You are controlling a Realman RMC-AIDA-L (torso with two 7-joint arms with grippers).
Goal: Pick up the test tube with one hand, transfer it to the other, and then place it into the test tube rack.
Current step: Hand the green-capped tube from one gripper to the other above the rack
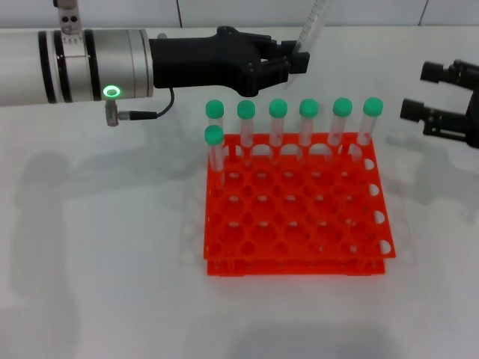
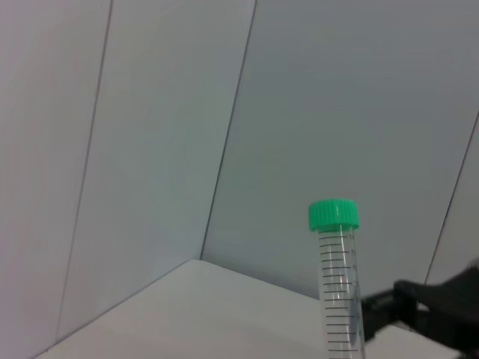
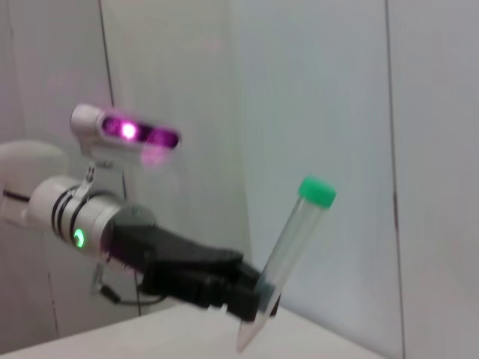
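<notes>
White surface [image 1: 90,284] carries the orange-red test tube rack [image 1: 296,224] at centre; seven green-capped tubes [image 1: 308,123] stand in it, six along the back row, one in the next row at the robot's left corner.

Left arm reaches in from the left, green light on, above and behind the rack's back row. Left hand [image 1: 288,63] is closed on the test tube [image 3: 288,250], gripping it low, near the pointed tip. Tube leans, its green cap up and away from the hand, the tip poking out below the fingers [image 3: 224,288]. Upper body and cap are free.

Right hand [image 1: 441,101] hovers at the right edge, well apart from the tube, fingers spread wide, holding nothing.

Handling, my guess: the tube looks light, stiff, smooth plastic, so likely slippery and easy to swivel in a pinch. Best hold for the receiving hand looks like the bare upper body just under the cap, clear of the left fingers. Cap ridge may help stop sliding. Too hard a squeeze could pop it sideways.

Handover not yet made; rack has plenty of free holes.
</notes>
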